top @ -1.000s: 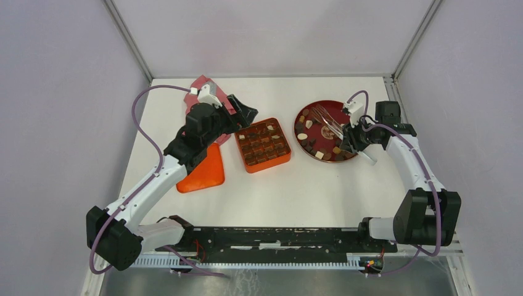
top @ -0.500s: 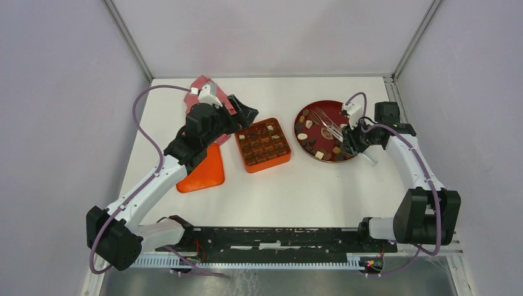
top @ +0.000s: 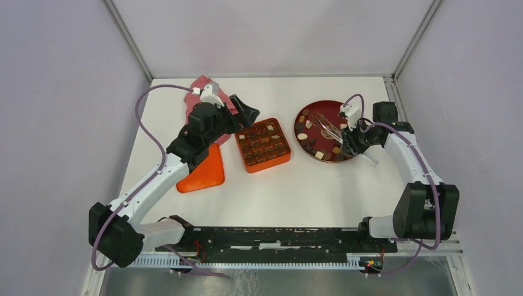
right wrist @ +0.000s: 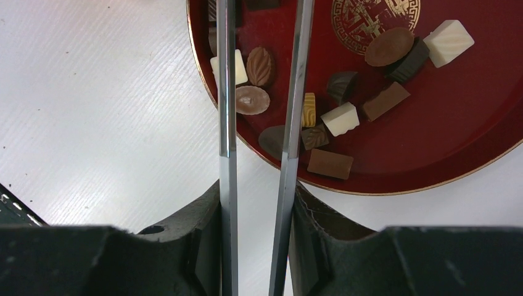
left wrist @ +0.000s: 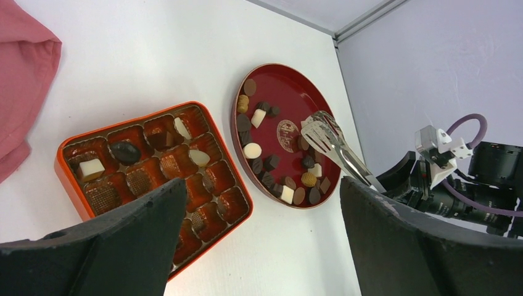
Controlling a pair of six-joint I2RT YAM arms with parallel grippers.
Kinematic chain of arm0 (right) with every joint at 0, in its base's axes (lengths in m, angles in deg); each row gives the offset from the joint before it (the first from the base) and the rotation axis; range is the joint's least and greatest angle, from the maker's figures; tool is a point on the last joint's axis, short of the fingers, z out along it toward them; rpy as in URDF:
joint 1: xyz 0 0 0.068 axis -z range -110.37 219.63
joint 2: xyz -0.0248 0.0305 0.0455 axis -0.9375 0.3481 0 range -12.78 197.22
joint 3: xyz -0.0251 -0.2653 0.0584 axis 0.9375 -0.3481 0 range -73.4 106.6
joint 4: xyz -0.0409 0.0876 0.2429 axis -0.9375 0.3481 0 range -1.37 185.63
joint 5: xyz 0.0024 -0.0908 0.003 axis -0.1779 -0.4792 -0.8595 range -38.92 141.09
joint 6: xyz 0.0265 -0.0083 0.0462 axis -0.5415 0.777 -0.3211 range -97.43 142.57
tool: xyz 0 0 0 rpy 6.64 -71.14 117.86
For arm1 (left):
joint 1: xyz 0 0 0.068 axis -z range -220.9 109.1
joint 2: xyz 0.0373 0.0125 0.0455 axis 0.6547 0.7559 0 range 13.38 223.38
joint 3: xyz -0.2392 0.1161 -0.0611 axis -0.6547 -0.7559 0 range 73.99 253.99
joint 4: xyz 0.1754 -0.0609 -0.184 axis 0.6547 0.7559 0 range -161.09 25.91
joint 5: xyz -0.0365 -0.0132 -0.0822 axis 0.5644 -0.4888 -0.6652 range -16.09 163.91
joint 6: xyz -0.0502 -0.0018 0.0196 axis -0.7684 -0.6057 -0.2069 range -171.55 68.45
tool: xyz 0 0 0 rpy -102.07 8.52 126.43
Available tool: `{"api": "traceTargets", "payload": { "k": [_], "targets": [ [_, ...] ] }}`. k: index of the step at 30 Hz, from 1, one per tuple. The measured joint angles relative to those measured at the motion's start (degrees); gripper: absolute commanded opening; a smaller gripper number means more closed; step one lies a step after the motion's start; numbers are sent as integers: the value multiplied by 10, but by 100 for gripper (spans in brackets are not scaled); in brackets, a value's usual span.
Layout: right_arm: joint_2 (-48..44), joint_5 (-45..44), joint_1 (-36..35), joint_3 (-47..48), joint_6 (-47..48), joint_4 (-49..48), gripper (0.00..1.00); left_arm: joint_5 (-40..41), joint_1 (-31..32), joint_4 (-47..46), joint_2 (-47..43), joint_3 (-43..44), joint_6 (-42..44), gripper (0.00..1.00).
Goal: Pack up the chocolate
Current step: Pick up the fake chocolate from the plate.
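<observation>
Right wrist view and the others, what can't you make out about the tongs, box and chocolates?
Tips of the tongs: right wrist view, cut off by the top edge.
Near corner of the orange box: left wrist view, hidden behind the left gripper finger.
Chocolates: top view, too small to tell shapes.

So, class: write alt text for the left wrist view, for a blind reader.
Seen past the open left gripper, an orange box holds few chocolates beside a red plate scattered with many more. Metal tongs, gripped by the right gripper, reach over the plate.
</observation>
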Motion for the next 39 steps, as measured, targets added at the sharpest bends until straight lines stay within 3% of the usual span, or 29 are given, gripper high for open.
{"api": "traceTargets", "payload": {
  "k": [22, 39],
  "targets": [
    [13, -18, -32, 17, 35, 7, 40, -1, 0, -6, 48, 27, 11, 98],
    [122, -151, -61, 51, 12, -5, 40, 0, 0, -6, 56, 27, 13, 98]
  ]
}}
